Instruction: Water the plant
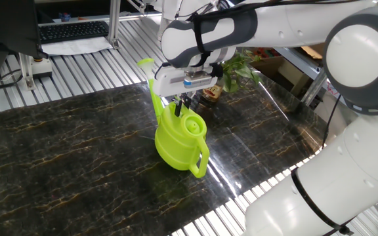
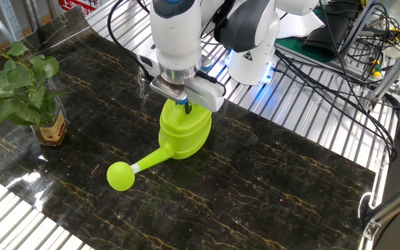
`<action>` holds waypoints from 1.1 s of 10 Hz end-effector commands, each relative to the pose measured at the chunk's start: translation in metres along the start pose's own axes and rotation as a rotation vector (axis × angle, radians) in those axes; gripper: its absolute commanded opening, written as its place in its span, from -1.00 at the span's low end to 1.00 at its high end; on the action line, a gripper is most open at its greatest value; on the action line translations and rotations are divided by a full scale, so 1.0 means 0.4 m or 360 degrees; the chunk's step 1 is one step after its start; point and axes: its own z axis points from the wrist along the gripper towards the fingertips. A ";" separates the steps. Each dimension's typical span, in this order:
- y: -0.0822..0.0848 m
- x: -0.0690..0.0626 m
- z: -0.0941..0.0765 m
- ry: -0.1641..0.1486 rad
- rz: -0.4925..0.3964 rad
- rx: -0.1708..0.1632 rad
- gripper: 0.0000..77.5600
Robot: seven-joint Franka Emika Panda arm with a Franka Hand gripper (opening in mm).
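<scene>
The plant (image 2: 25,82) stands in a small brown jar (image 2: 51,129) at the left edge of the dark marble table (image 2: 269,180); in the one fixed view the plant (image 1: 236,66) is partly hidden behind my arm. A lime-green watering can (image 2: 185,130) sits low over the table's middle, its spout's round head (image 2: 120,176) pointing off to one side of the plant and well short of it. My gripper (image 2: 185,103) reaches down onto the can's top (image 1: 190,122), its fingers shut on the top handle. I cannot tell whether the can's base touches the table.
A keyboard (image 1: 73,30) and papers lie on the slatted metal bench behind the table. A cardboard box (image 1: 272,60) sits beyond the plant. The robot base (image 2: 253,59) and a tangle of cables (image 2: 353,31) stand at the table's far side.
</scene>
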 end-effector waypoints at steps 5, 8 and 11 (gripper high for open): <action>0.002 -0.013 0.018 -0.0022 -0.0017 -0.0014 -0.94; 0.005 -0.033 0.012 -0.0023 -0.0021 -0.0014 -0.94; 0.007 -0.047 0.004 -0.0029 -0.0016 -0.0013 -0.94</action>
